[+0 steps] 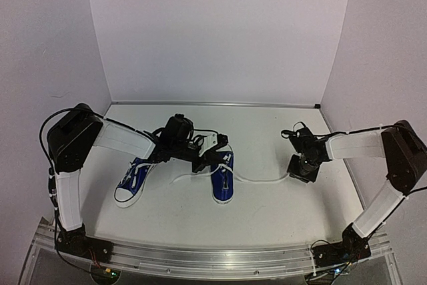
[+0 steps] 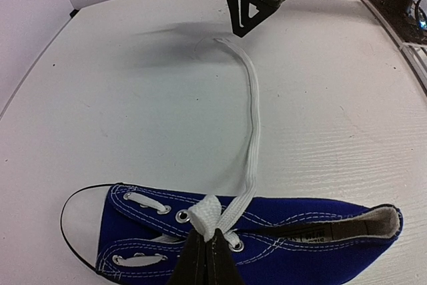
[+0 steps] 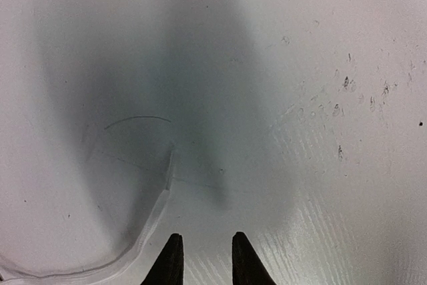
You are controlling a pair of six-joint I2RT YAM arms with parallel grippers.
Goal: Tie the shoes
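Your left gripper [image 2: 207, 235] is pinched shut on the white lace [image 2: 252, 118] of the blue shoe [image 2: 300, 228] mid-table [image 1: 267, 211] — your right gripper [image 3: 203, 248] is a bit open, with the lace just beside it.

White table [image 1: 267, 211], faint grain, dark scuffs [image 3: 347, 85] upper right of right wrist view. Plain pale walls [image 1: 220, 31] left, back, right. Metal rail [image 1: 220, 258] along bottom edge. Soft even light.

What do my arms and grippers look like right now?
The left arm and right arm have white link covers, black joint housings and loose black cables. The left gripper and right gripper have black fingers tapering to points.
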